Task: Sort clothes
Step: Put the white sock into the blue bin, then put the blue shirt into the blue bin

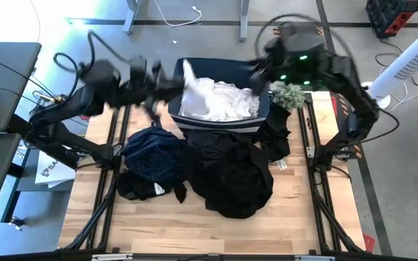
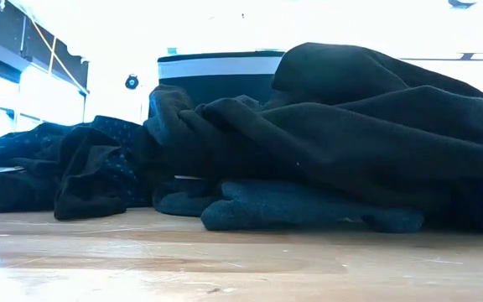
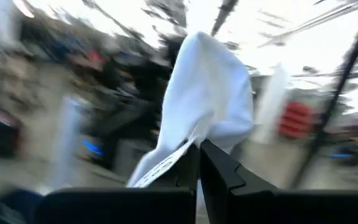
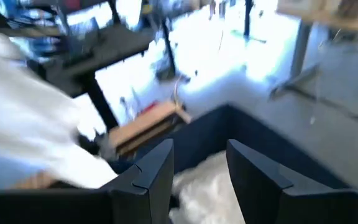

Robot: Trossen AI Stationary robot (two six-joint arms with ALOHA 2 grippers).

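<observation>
- Partly sorted, by the look of it: whites (image 1: 220, 100) heaped in bin (image 1: 263, 119), upper centre of the high view.
- Left gripper (image 3: 197, 163) clamped on white piece (image 3: 207, 96), held at bin's left edge.
- Right gripper (image 4: 199, 163) apart, over bin's right side, empty.
- Still unsorted on table (image 1: 296, 199): black heap (image 1: 231, 170) at centre, dotted navy garment (image 1: 151, 148) left of it.
</observation>
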